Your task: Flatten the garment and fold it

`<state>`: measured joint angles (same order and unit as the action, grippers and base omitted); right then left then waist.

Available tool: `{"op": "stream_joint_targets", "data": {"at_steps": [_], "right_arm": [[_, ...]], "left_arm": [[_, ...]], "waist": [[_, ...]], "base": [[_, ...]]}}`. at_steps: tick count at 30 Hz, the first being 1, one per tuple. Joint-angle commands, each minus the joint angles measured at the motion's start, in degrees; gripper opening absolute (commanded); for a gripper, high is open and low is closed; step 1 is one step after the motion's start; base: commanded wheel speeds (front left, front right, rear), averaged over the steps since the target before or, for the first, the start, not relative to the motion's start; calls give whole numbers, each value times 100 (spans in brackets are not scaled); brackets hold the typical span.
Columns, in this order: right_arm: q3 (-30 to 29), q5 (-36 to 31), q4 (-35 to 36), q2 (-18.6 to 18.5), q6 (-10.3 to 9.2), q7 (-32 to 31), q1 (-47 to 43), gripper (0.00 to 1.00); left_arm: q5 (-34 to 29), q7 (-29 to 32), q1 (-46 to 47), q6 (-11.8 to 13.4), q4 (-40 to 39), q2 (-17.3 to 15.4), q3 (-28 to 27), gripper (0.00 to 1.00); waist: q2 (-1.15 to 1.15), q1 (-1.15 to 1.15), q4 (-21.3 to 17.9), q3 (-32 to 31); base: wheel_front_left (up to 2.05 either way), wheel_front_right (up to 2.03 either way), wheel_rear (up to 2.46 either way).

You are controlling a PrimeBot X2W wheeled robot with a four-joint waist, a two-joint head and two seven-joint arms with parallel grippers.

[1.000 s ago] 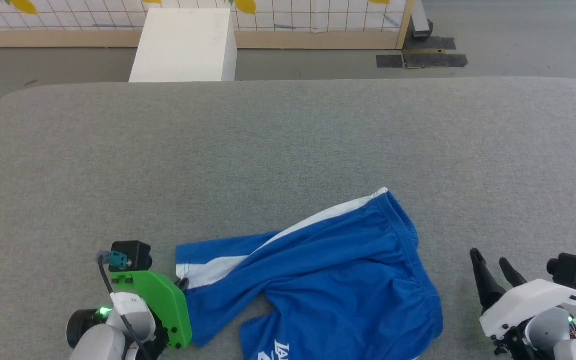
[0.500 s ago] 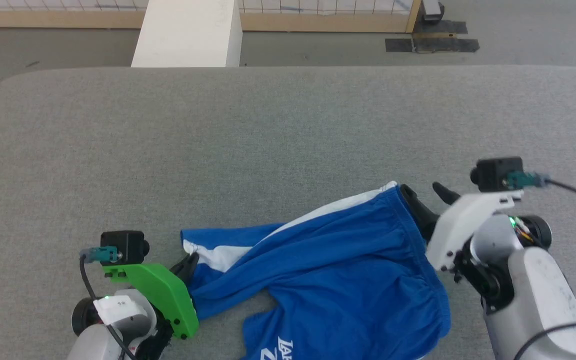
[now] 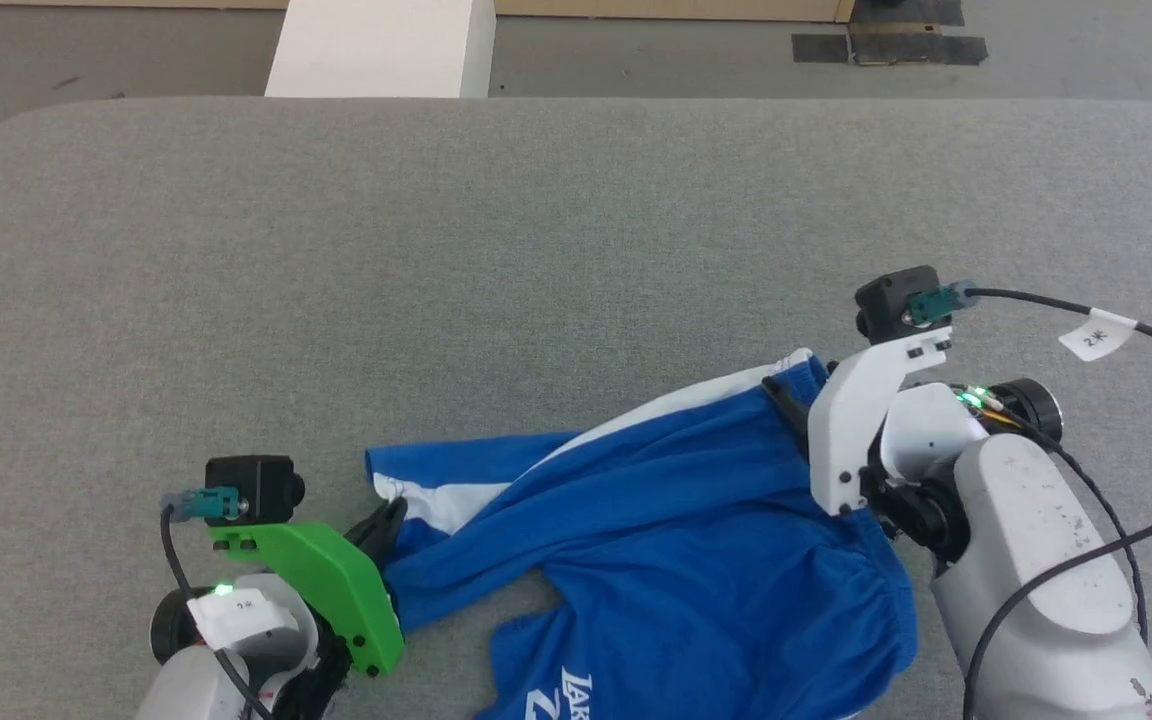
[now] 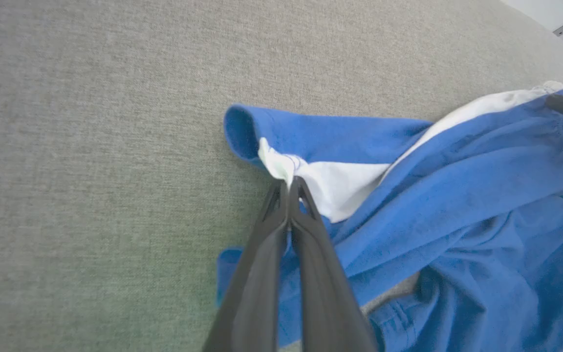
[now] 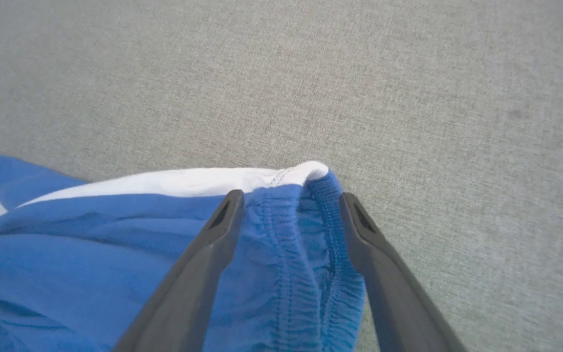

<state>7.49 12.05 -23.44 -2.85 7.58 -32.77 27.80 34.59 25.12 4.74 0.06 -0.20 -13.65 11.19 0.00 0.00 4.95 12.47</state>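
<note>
Nearest me, my left gripper (image 4: 289,183) stays clamped shut on the garment (image 3: 656,520). Its two fingers are pressed together, pinching the leg hem where the white stripe (image 4: 340,186) ends. That hold has not changed over the last second. The garment lies rumpled on the near part of the grey table (image 3: 536,250), one leg twisted under and the print half out of sight at the bottom edge.

The change is further out. A second ago my right gripper (image 5: 289,195) was parked at the lower right, well apart from the cloth. It has since swung up to the far waistband corner (image 5: 311,176). Its jaws stand open, one finger on each side of the elastic edge, holding nothing yet.

The head camera has also tipped down, so the white box (image 3: 381,50) beyond the table only seems to have shifted.

I judge the flattening is about to start: once the right closes, I have two opposite ends to pull taut.
</note>
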Motion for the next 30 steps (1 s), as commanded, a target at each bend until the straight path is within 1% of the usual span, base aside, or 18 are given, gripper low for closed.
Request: {"op": "stream_joint_targets", "data": {"at_steps": [1, 4, 5, 6, 8, 16, 22, 24, 26, 27, 30], "right_arm": [[40, -17, -67, -3, -9, 45, 123, 100], [136, 10, -206, -3, -9, 139, 204, 100], [172, 34, -242, -3, -9, 186, 239, 92], [185, 44, -275, -3, -9, 222, 265, 40], [213, 63, -338, -3, -9, 305, 318, 0], [218, 125, -477, -3, -9, 692, 406, 0], [88, 454, -196, -3, -9, 870, 361, 0], [17, 636, -32, -3, -9, 848, 413, 0], [-20, 862, 124, -3, -9, 740, 531, 0], [-25, 977, 210, -3, -9, 648, 628, 0], [-81, 1399, 370, -3, -9, 336, 1008, 0]], "left_arm": [[64, 0, 3, -24, 6, 7, 13, 0], [82, -8, 39, -47, 20, 11, 32, 0], [86, -13, 49, -53, 26, 11, 36, 0], [89, -17, 57, -57, 33, 10, 39, 0], [94, -21, 75, -66, 51, 7, 49, 0], [133, -69, 61, -74, 125, 19, 69, 0], [399, -294, 224, -131, -31, 127, -147, 0], [434, -340, 441, -159, -113, 83, -244, 0], [647, -338, 762, -174, -156, 133, -404, 0], [625, -317, 985, -170, -142, 59, -462, 0], [702, -260, 1688, -134, 49, -18, -637, 0]], "waist": [[0, 0, 8, 37], [0, 0, 20, 87], [0, 0, 22, 106], [0, 0, 24, 119], [0, 0, 29, 141], [0, 0, -7, 42], [0, 0, -59, -222], [0, 0, -80, -312], [0, 0, -105, -403], [0, 0, -117, -432], [0, 0, -175, -466]], "base": [[0, 0, 0], [0, 0, 0], [0, 0, 0], [0, 0, 0], [0, 0, 0], [0, 0, 0], [0, 0, 0], [0, 0, 0], [0, 0, 0], [0, 0, 0], [0, 0, 0]]}}
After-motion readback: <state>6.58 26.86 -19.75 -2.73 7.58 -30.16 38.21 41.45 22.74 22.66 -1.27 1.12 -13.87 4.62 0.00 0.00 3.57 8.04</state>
